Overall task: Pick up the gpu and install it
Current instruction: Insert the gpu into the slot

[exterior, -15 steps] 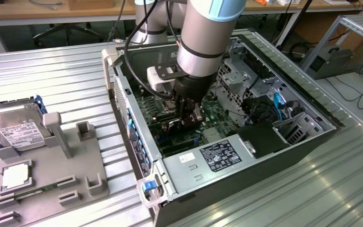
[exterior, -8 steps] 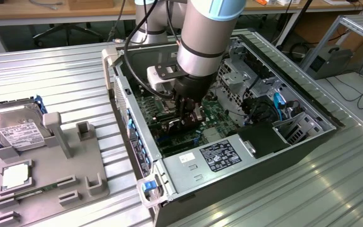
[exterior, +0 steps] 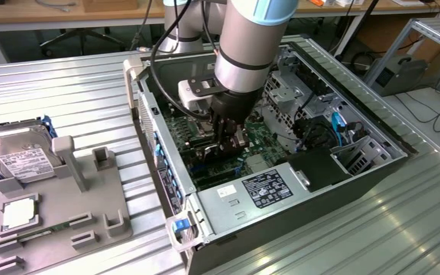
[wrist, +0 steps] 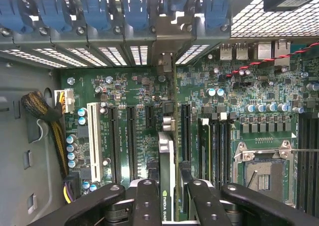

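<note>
Black two-finger gripper (wrist: 170, 192) is clamped on the thin dark gpu card (wrist: 167, 154) — held edge-on right between the jaws, low inside the open metal tower case (exterior: 228, 229) — long axis parallel to the long black slots (wrist: 130, 141) on the green motherboard (wrist: 134, 86).

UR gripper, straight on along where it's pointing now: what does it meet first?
The gpu, edge-on right at the gripper, is first in that line, with the green motherboard behind it. Depth is unclear: I cannot tell whether the card already touches a slot.
</note>
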Robot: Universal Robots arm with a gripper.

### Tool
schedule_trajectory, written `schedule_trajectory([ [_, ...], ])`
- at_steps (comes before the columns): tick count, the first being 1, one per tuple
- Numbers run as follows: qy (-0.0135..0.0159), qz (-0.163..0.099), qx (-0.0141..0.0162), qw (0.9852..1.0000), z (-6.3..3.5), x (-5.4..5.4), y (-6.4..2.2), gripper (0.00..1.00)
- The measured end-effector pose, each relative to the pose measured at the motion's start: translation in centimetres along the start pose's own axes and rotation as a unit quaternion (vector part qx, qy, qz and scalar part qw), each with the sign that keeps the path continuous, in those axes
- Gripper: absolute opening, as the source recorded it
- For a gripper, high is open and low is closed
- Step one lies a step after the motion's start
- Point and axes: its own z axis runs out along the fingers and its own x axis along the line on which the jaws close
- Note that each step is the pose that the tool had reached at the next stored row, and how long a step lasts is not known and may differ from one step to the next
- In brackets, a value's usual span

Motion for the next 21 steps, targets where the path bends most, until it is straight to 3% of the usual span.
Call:
schedule_trajectory([
  [21, 0.0000, 0.000, 0.0001, 1.0000, 0.11, 0.01, 0.27, 0.27],
])
